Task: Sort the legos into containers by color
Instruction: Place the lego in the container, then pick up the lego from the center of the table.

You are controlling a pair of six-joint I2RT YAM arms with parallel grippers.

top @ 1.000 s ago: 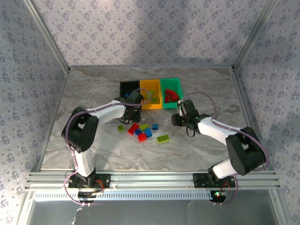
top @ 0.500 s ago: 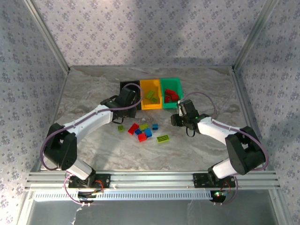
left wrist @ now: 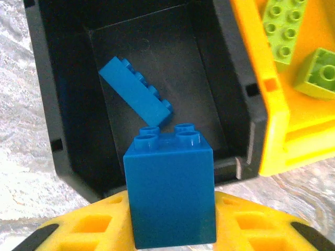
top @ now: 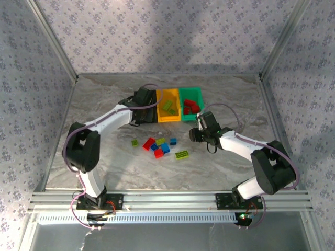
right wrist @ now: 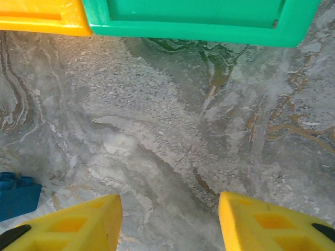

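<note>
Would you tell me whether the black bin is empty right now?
No, a long blue brick lies inside the black bin.

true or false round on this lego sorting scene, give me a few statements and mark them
1. The left gripper holds a blue brick at the near edge of the black bin. True.
2. The black bin is empty. False: a long blue brick lies in it.
3. The orange-yellow bin holds red pieces. False: it holds yellow-green bricks; the red bricks are in the green bin.
4. The right gripper is open over bare table, nothing between its fingers. True.
5. Loose bricks lie on the table between the arms. True.
</note>
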